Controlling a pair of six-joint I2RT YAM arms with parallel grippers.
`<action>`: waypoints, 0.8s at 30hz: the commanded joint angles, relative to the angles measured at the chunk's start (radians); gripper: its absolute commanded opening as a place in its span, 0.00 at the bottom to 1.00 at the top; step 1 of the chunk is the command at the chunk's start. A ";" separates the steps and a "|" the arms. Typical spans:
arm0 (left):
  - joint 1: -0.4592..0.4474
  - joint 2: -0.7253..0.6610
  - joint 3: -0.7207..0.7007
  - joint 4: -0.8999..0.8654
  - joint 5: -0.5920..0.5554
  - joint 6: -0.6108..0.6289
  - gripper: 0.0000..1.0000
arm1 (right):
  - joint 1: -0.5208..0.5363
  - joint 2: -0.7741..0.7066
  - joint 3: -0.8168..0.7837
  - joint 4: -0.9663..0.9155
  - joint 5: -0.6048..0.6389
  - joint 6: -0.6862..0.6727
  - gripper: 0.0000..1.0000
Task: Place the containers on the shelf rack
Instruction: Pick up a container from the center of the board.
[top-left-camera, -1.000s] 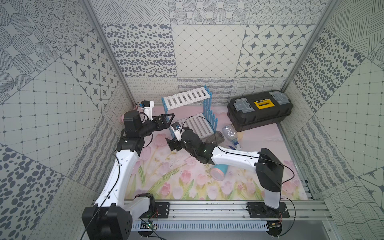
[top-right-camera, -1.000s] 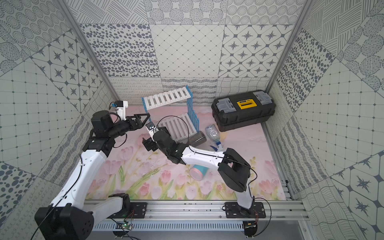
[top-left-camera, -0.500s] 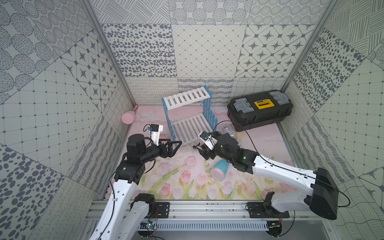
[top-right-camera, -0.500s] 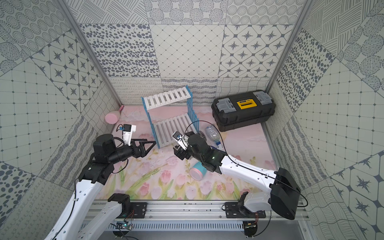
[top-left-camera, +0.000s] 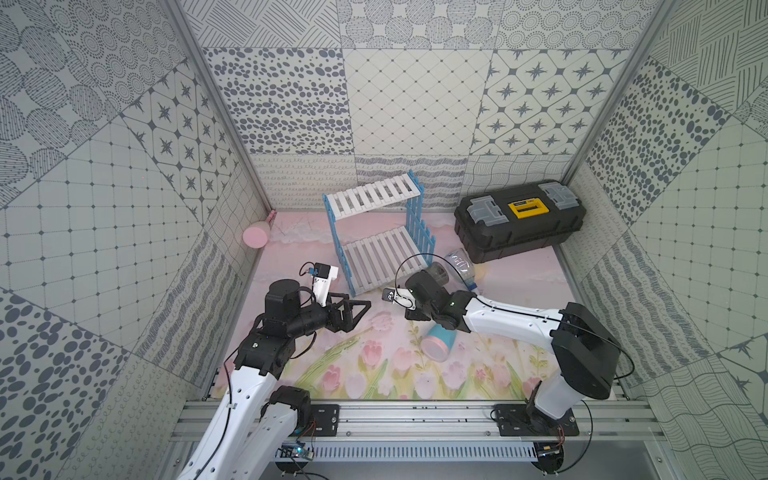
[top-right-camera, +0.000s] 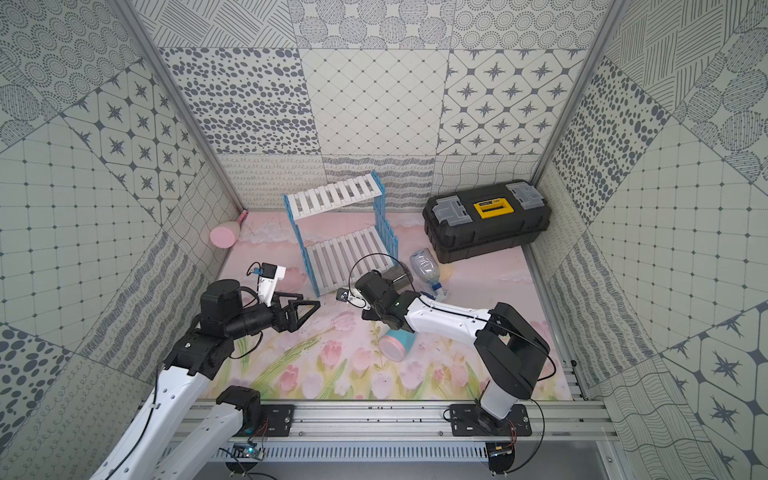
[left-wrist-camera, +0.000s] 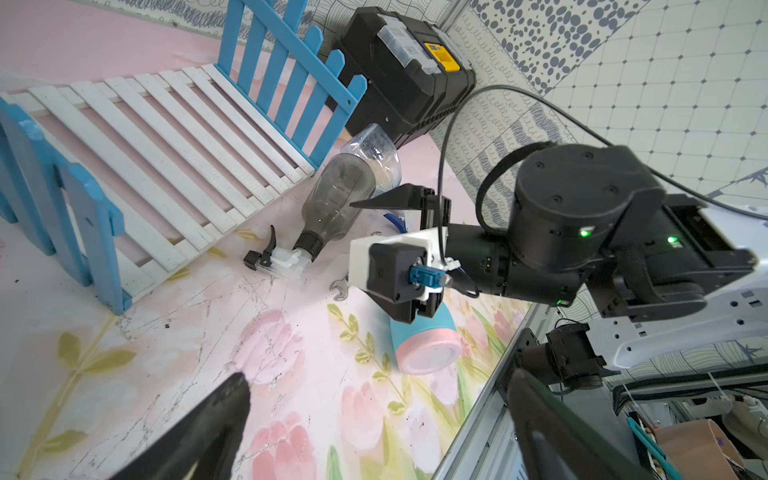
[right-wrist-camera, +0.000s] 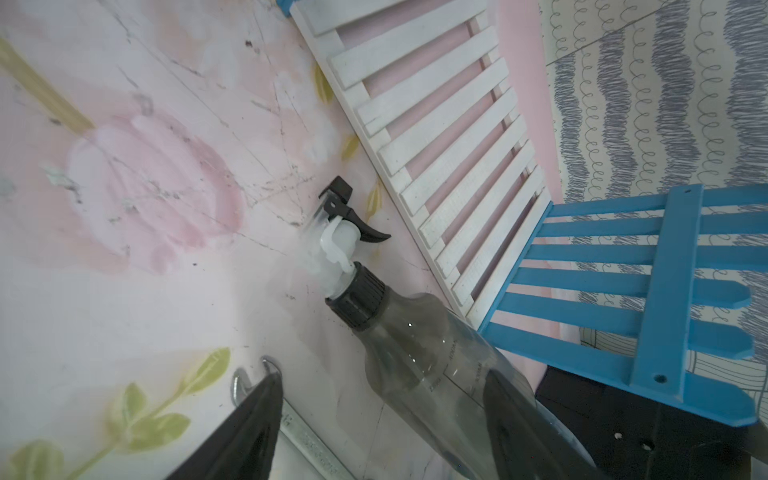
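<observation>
Our shelf rack (top-left-camera: 376, 257) holds nothing yet.
Our right fingers (right-wrist-camera: 249, 424) are still spread above the smoky bottle (right-wrist-camera: 415, 357); left fingers (left-wrist-camera: 208, 428) wide, empty.

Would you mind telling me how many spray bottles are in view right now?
4. The pink bottle lies in the far left corner; the smoky bottle and clear bottle lie between rack and toolbox; the teal bottle lies partly under the right arm.

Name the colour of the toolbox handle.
Yellow; the toolbox handle shows best in a top view.
</observation>
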 joint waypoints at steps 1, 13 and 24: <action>-0.007 0.000 0.002 -0.016 -0.054 0.032 0.99 | -0.006 0.054 0.063 0.020 0.012 -0.104 0.77; -0.007 -0.006 0.008 -0.047 -0.096 0.045 0.99 | -0.002 0.233 0.185 0.024 0.033 -0.272 0.75; -0.006 -0.014 0.010 -0.054 -0.109 0.046 0.99 | 0.011 0.352 0.246 0.038 0.041 -0.334 0.68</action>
